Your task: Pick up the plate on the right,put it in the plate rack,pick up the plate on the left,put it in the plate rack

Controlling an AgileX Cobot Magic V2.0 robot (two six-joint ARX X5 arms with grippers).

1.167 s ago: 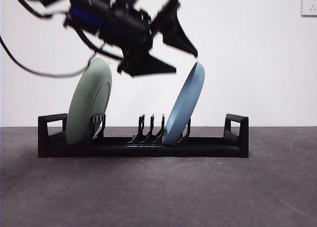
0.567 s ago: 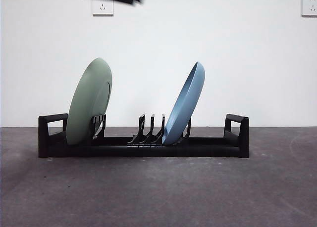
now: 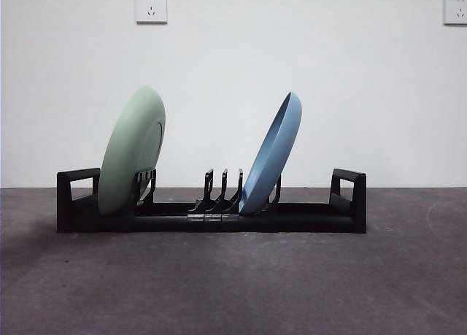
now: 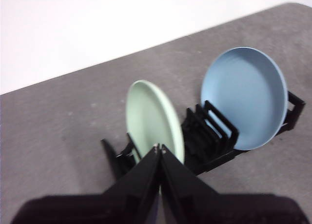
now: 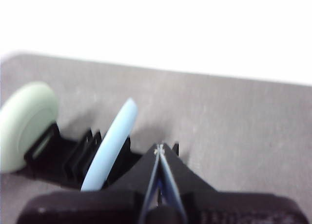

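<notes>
The black plate rack (image 3: 211, 211) lies across the table with two plates standing in it. A pale green plate (image 3: 131, 151) leans in the left end slots, and a blue plate (image 3: 271, 152) leans in the slots right of the middle. Neither arm shows in the front view. My left gripper (image 4: 159, 148) is shut and empty, high above the green plate (image 4: 153, 119), with the blue plate (image 4: 243, 97) and rack (image 4: 214, 136) beyond. My right gripper (image 5: 159, 150) is shut and empty, above the rack (image 5: 73, 160), beside the blue plate (image 5: 109, 146); the green plate (image 5: 24, 124) stands farther off.
The dark grey table (image 3: 233, 276) stretches around the rack, with a white wall behind. Two wall sockets (image 3: 151, 6) sit high on the wall, one at the top right corner.
The arm that hung open above the rack between the plates has lifted up and left the front view. Both plates stay leaning in the rack.
</notes>
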